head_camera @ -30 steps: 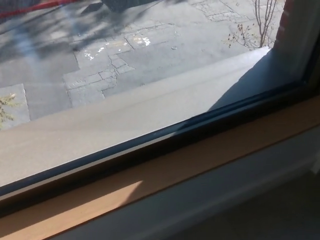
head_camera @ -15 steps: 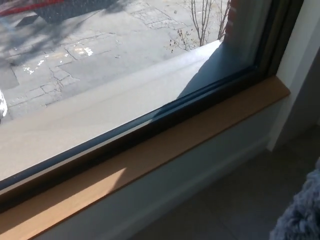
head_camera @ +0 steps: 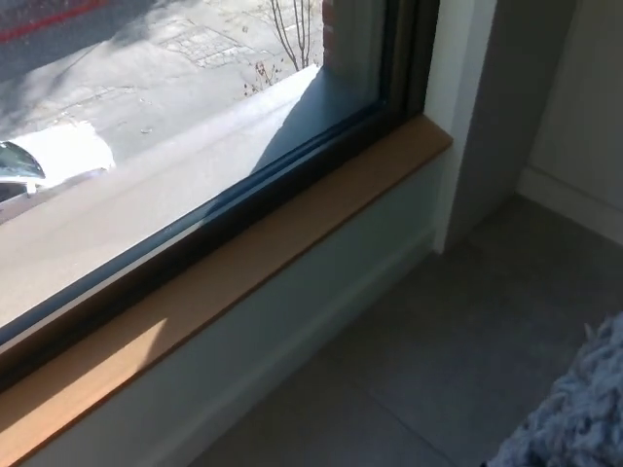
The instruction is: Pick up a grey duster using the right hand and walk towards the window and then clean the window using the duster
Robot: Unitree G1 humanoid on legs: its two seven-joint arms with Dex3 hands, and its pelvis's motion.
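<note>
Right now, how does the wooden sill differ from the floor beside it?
The wooden sill is warm orange-brown; the floor is dull grey. The sill is a narrow strip along the window, while the floor spreads wide below it. A sunlit patch marks the sill; the floor lies in shade. Both look smooth and bare, though the grey duster covers the floor's corner.

Bright daylight through window (head_camera: 146, 146), sunlit patch on wooden sill (head_camera: 136, 345), dim shadowed floor (head_camera: 438, 331), soft blur

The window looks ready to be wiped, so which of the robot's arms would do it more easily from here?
Probably the right. The grey duster shows at the lower right, the robot's right side, below the window. Neither hand is in view.
</note>
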